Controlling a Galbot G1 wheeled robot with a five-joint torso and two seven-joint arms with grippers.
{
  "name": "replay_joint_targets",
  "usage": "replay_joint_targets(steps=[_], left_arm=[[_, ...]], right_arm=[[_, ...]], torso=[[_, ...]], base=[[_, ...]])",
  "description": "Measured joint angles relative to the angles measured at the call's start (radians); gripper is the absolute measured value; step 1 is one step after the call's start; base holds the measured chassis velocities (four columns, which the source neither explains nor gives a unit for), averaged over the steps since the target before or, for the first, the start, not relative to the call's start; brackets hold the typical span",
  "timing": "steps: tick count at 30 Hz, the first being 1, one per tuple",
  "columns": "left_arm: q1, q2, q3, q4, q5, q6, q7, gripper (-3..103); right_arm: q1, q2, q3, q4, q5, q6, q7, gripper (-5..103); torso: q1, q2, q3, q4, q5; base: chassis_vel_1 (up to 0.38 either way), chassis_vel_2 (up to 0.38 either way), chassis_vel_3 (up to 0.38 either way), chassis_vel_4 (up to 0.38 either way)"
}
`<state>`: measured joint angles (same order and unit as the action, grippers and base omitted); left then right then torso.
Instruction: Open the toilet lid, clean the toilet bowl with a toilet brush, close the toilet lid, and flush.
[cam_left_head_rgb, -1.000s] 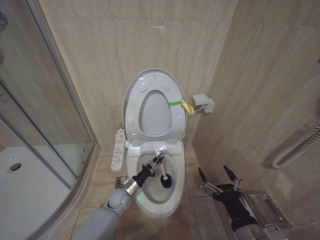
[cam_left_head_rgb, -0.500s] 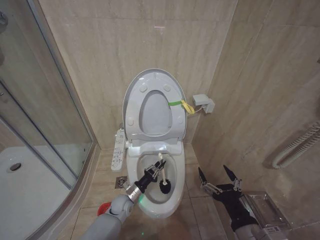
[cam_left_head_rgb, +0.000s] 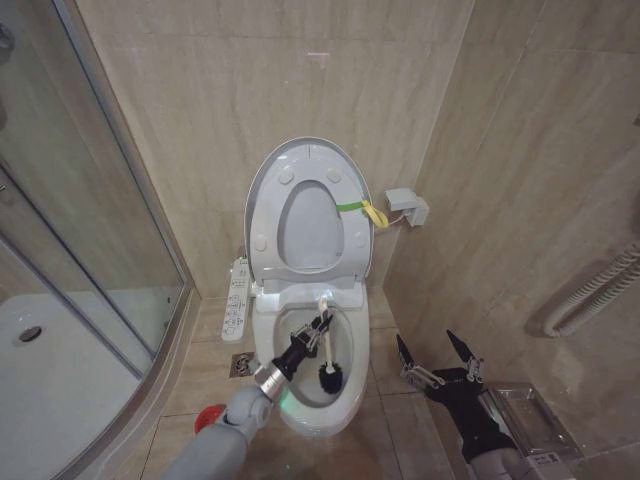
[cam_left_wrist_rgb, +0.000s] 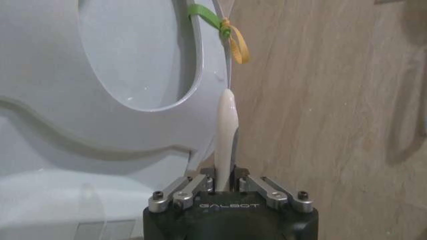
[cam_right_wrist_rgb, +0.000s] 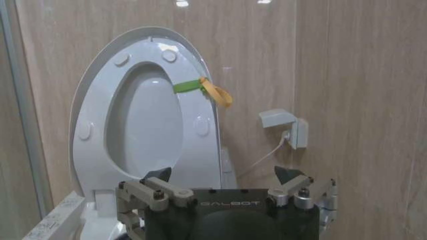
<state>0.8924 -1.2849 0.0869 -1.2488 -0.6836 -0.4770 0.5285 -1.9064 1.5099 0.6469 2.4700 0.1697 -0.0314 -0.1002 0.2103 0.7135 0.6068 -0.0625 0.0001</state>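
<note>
White ceramic frames the work nearest the robot: the toilet bowl (cam_left_head_rgb: 318, 415) sits low in the head view, and the left gripper (cam_left_head_rgb: 308, 338) reaches into it from the front left rim, pinched tight on the thin handle of the toilet brush (cam_left_head_rgb: 324, 345). In the left wrist view the two fingers (cam_left_wrist_rgb: 250, 182) press against the handle from both sides, with no gap showing. Compared with half a second ago the black bristle head has shifted slightly within the basin and the handle's knob end has tipped a little toward the back of the bowl, so the scrubbing stroke seems to be under way rather than finished. The right gripper (cam_left_head_rgb: 437, 358) hangs idle above the floor to the right of the toilet, its fingers spread wide and holding nothing. Farther back, the toilet lid (cam_left_head_rgb: 308, 208) stands upright against the wall, its yellow-green strap (cam_left_head_rgb: 362, 210) at its right side; closing and flushing remain to be done.
</note>
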Motion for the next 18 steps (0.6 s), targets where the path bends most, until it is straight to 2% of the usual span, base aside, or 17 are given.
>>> replay_joint_targets(steps=[9, 18], left_arm=[[-0.04, 0.01, 0.013, -0.009, -0.01, 0.008, -0.002, 16], [-0.058, -0.022, 0.009, 0.027, -0.006, -0.002, -0.003, 16]], right_arm=[[0.0, 0.0, 0.0, 0.0, 0.0, 0.0, 0.0, 100], [0.0, 0.0, 0.0, 0.0, 0.0, 0.0, 0.0, 100]], torso=[[0.0, 0.0, 0.0, -0.0004, -0.0001], [0.0, 0.0, 0.0, -0.0001, 0.0]], base=[[0.0, 0.0, 0.0, 0.0], [0.0, 0.0, 0.0, 0.0]])
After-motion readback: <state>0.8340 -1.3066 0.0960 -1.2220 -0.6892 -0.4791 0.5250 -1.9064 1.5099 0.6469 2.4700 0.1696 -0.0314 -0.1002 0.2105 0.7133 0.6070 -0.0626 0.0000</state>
